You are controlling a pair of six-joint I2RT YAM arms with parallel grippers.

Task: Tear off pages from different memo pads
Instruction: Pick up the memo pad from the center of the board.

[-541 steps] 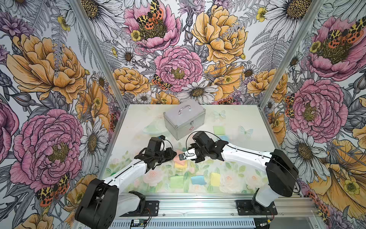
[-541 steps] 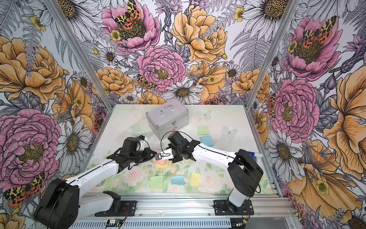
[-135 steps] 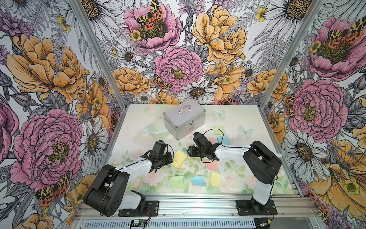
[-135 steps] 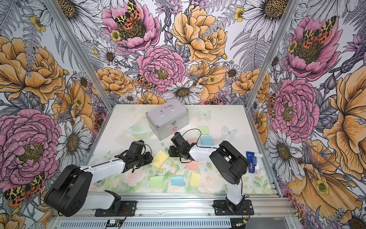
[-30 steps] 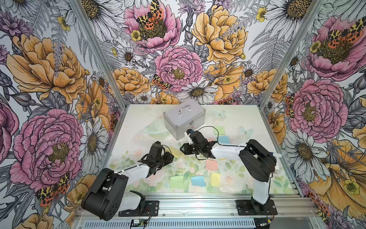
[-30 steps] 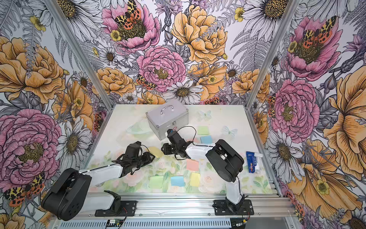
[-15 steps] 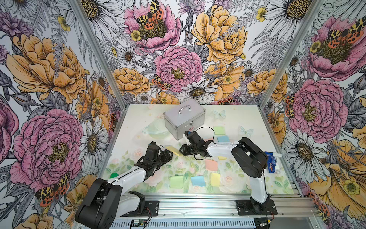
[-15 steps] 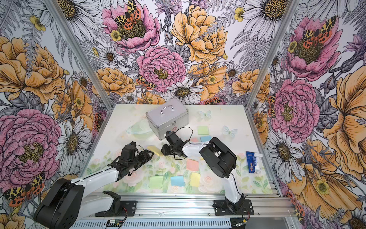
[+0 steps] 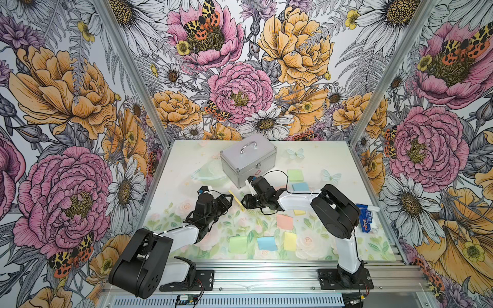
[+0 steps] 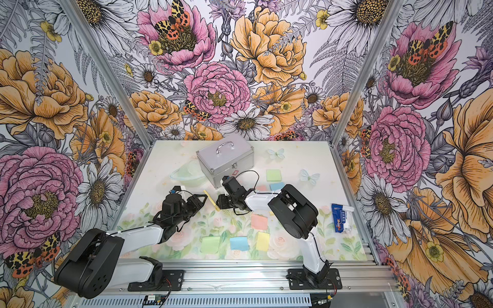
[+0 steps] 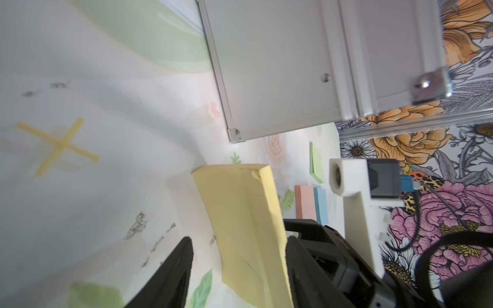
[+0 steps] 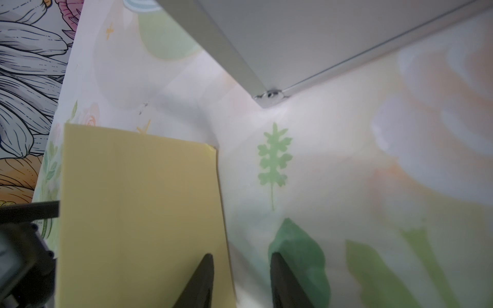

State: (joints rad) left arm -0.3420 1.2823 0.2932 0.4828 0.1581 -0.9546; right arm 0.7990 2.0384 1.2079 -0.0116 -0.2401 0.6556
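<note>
A yellow memo pad [image 9: 236, 200] stands on edge in front of the silver case. My left gripper [image 9: 227, 202] is open around it. In the left wrist view the pad [image 11: 240, 213] leans on one finger [image 11: 298, 261], with bare mat before the other. My right gripper [image 9: 245, 207] meets the pad's near end, jaws part open. One right finger [image 12: 202, 277] lies over the pad's face [image 12: 138, 202], and mat shows between the pad's edge and the other finger. Green [image 9: 295, 175] and blue [image 9: 300, 186] pads lie behind. Green [image 9: 238, 244], blue [image 9: 267, 243], yellow [image 9: 290, 241] and salmon [image 9: 284, 221] pages lie in front.
The silver metal case [image 9: 248, 160] stands just behind both grippers, its corner close to the pad. A blue and white packet [image 9: 366, 218] lies at the right edge. The right arm's elbow [image 9: 336, 213] hangs over the mat's right half.
The yellow pad has tipped up from lying slanted to standing on its edge. The left jaws widened, then narrowed a little round it. The right gripper has stayed at the pad.
</note>
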